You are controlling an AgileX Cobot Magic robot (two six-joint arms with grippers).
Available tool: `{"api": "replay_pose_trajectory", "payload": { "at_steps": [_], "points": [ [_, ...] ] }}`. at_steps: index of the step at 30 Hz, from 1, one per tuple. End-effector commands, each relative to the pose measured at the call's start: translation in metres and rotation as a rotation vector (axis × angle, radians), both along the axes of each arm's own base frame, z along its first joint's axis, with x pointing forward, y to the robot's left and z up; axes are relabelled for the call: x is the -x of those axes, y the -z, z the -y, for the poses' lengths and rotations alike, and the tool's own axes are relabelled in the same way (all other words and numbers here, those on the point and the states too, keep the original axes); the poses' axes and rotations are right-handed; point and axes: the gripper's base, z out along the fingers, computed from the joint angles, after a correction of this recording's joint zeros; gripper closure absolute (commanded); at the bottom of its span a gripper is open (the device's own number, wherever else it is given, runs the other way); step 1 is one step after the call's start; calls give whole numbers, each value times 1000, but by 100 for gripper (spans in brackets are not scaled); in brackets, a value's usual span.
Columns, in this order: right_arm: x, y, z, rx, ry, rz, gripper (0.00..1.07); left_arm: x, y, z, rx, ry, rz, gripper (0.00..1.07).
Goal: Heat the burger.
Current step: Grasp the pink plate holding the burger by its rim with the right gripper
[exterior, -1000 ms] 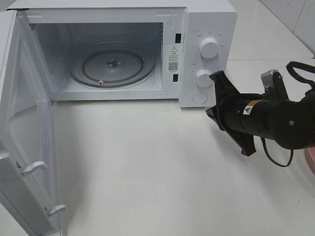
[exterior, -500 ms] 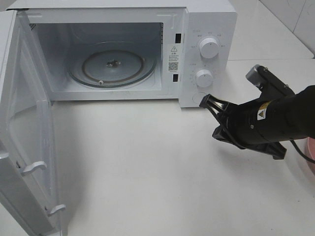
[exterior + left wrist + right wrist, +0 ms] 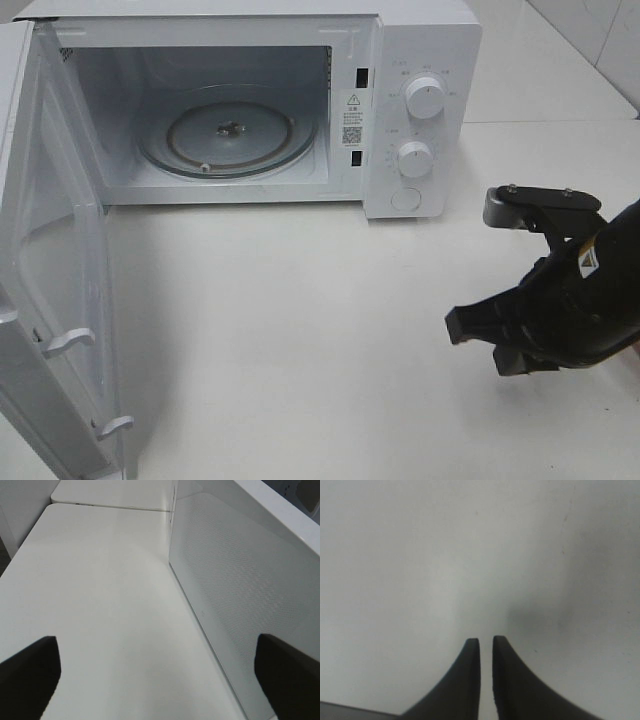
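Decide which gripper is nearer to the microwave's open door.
Left. The left gripper is close beside the open door, outside the high view. The right gripper hovers over the table in front of the control panel, well away from the door.

From where I stand, the right arm [image 3: 600,295] is a thick, matt black tube. A small yellow and white label [image 3: 587,258] is stuck on its side. A rounded grey metal bracket [image 3: 497,210] joins a flat black plate [image 3: 555,202] with two small pale screw heads on top.

The right gripper [image 3: 486,642] is black too. Its fingers [image 3: 517,682] are broad at the base and curve in to thin tips.

Of the left gripper [image 3: 157,667] only two fingers [image 3: 27,677] show, dull black blocks with rounded corners.
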Motion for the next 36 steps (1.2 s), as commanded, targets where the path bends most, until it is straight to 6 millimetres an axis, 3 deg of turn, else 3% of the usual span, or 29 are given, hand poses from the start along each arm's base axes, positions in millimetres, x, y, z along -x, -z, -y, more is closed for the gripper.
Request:
{"api": "replay_pose_trajectory", "payload": {
  "at_steps": [1,6,14,24,27,28,29,30,31,32,33,34,36],
  "points": [
    [5,-4,6,60,-91,-25,98,2,0,0,4,-4,25,9],
    [9,-18,23,99,-88,-22,96,2,0,0,4,-4,25,9],
    [3,-24,49,126,-47,-10,92,2,0,0,4,-4,25,9],
    [-20,-44,88,189,70,39,88,2,0,0,4,-4,25,9],
    [-25,-50,97,197,105,64,78,2,0,0,4,-4,25,9],
    [-26,-51,100,199,119,70,66,2,0,0,4,-4,25,9],
    [-26,-51,100,199,119,70,66,2,0,0,4,-4,25,9],
    [-26,-51,101,208,112,71,50,2,0,0,4,-4,25,9],
    [-26,-51,101,215,107,74,40,2,0,0,4,-4,25,9],
    [-26,-51,101,215,107,74,40,2,0,0,4,-4,25,9],
    [-27,-51,102,220,103,78,24,2,0,0,4,-4,25,9],
    [-27,-51,102,220,103,78,24,2,0,0,4,-4,25,9],
    [-27,-51,102,229,91,80,7,2,0,0,4,-4,25,9]
  ]
}}
